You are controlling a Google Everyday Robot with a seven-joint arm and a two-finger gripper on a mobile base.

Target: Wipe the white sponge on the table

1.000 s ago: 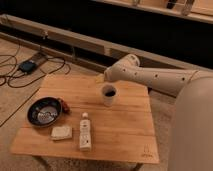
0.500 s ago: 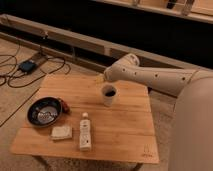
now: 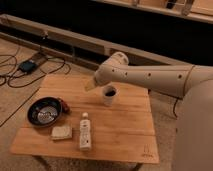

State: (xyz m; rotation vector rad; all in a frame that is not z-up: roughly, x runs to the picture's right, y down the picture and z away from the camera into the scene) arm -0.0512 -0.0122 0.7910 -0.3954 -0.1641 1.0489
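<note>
Gripping end: gripper (image 3: 90, 85) at centre of frame, above the far side of the table (image 3: 125, 135), just upper left of the cup (image 3: 109, 95).
Finger state: spread wide, nothing held.
Arm path: arm (image 3: 150, 79) reaching in from the right of frame, passing above the cup.
Sponge position: white sponge (image 3: 61, 132) lying flat at lower left of the table, just below the dark bowl (image 3: 45, 111), beside the white bottle (image 3: 85, 132), well apart from the gripper.
Floor, upper left: cables (image 3: 55, 67) and a dark box (image 3: 27, 65).
</note>
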